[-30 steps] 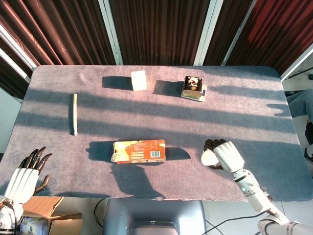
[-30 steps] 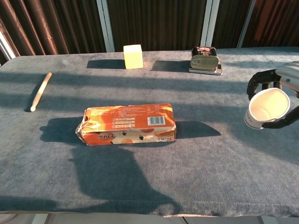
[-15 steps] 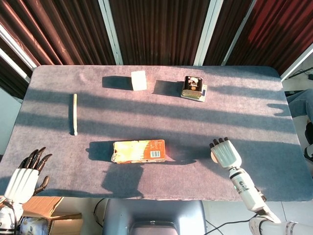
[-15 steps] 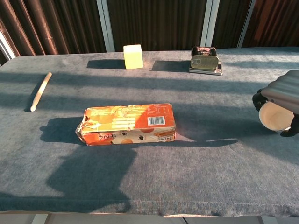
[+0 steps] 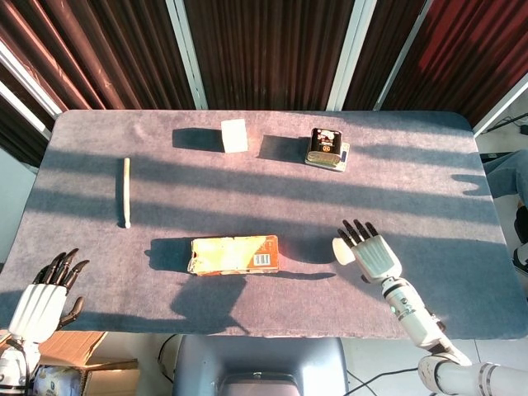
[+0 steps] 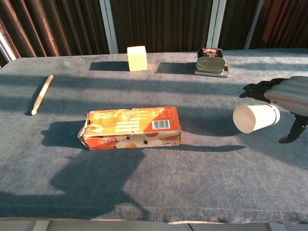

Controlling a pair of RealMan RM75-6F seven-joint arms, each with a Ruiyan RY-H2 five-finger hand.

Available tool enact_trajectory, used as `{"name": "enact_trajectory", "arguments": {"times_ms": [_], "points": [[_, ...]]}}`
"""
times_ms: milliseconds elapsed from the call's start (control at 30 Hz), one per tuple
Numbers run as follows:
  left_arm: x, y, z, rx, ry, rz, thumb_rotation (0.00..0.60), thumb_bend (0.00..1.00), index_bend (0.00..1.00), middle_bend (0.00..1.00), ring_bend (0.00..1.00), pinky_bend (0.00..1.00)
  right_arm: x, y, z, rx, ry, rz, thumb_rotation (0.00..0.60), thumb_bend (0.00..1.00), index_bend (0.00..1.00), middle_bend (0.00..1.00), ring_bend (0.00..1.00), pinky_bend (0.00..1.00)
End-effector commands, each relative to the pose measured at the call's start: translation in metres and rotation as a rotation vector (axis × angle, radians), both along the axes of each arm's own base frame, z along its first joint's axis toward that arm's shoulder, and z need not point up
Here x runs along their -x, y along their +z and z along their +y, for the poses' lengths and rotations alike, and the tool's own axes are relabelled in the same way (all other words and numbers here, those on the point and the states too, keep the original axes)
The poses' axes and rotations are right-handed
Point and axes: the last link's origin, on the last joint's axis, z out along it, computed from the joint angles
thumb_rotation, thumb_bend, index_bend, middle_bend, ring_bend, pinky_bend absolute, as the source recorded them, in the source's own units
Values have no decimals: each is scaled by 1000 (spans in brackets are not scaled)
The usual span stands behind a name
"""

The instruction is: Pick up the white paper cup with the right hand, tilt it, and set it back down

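Two hands showed in the head view. The right hand (image 5: 375,256) hung over the right near part of the grey table (image 5: 412,165), its dark fingers (image 5: 356,232) stretched out over the white paper cup (image 6: 255,118). In the chest view the cup lay on its side beneath that hand, mouth turned left, the thumb dropping behind it; whether the hand actually clasped the cup or only covered it I could not tell. The left hand (image 5: 41,293) rested off the near left corner of the table, fingers apart and empty.

An orange carton (image 5: 233,254) lay flat at the near centre, well left of the cup. A wooden stick (image 5: 126,191) lay at the left. At the far side stood a pale yellow block (image 5: 234,135), and to its right a tin (image 5: 327,148).
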Motion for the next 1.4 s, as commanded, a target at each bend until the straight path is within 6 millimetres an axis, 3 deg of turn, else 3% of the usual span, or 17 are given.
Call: {"name": "enact_trajectory", "arguments": {"times_ms": [33, 200, 567, 733, 900, 1000, 1133, 1300, 1400], "points": [[0, 0, 0, 1, 1, 1, 600, 407, 175, 0, 0, 217, 10, 5, -4, -4, -16, -14, 600, 161, 67, 8, 28, 218], [0, -1, 0, 5, 0, 6, 600, 407, 175, 0, 0, 217, 17, 4, -15, 16, -26, -28, 600, 161, 190, 110, 104, 302], [0, -1, 0, 5, 0, 7, 600, 408, 180, 0, 0, 217, 22, -6, -35, 57, -4, -60, 600, 162, 310, 228, 222, 408], [0, -1, 0, 5, 0, 7, 600, 407, 181, 0, 0, 217, 24, -12, -36, 57, 18, -59, 600, 214, 407, 306, 323, 500], [0, -1, 0, 4, 2, 5, 600, 406, 181, 0, 0, 218, 26, -12, -37, 76, 48, -53, 600, 323, 592, 443, 489, 628], [0, -1, 0, 5, 2, 5, 600, 406, 182, 0, 0, 217, 25, -9, -37, 98, 71, -65, 600, 338, 636, 476, 524, 651], [0, -1, 0, 6, 3, 7, 600, 406, 182, 0, 0, 217, 15, 2, -31, 183, 202, -44, 600, 337, 643, 481, 526, 653], [0, -1, -1, 6, 5, 6, 600, 406, 182, 0, 0, 218, 2, 12, -16, 317, 460, 192, 600, 337, 647, 482, 527, 654], [0, -1, -1, 6, 5, 6, 600, 406, 182, 0, 0, 218, 0, 11, -13, 342, 516, 272, 600, 337, 648, 483, 527, 654]]}}
